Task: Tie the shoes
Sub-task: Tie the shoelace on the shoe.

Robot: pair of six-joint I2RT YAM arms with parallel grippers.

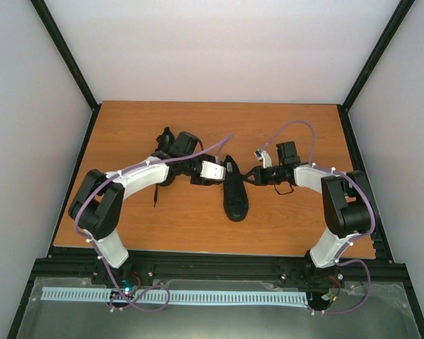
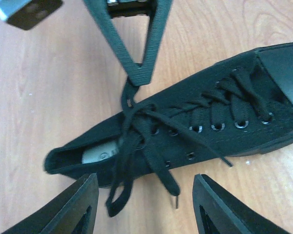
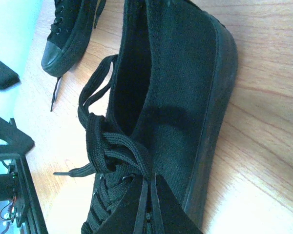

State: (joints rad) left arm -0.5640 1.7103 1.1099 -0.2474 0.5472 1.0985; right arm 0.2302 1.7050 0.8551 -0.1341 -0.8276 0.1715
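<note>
Shoe (image 1: 234, 194): centre of the table (image 1: 127, 219) in the top view, lying lengthwise up-and-down in the frame, with one arm reaching in from each side.

Left gripper (image 2: 144, 212): fingers apart, holding nothing. In its wrist view one finger stands in each lower corner. A limp loop (image 2: 118, 192) and a free lace end lie on the wood between them, touching neither.

Right gripper (image 3: 149, 200): fingers pressed together, clamped on the lace (image 2: 128, 95) just above the top eyelets. In the left wrist view its tip shows upper centre, and the strand runs from it down into the crossing.

Knot (image 2: 136, 117): the laces cross and wrap at the top eyelets, so a first tie at least looks made. Only the one loop shows clearly. I cannot tell whether the pinched strand is a second loop. The bow does not look drawn snug.

Other shoe (image 3: 63, 39): upper left of the right wrist view, well apart from the first. Only the toe cap and front eyelets show, and a thin lace end trails on the wood below. I cannot tell whether it is tied, though the trailing end suggests it is not.

Progress, as a judgement:
- First shoe is roughly midway. The crossing is done, and the bow is left to form fully and pull tight.
- Other shoe is likely all to do.
</note>
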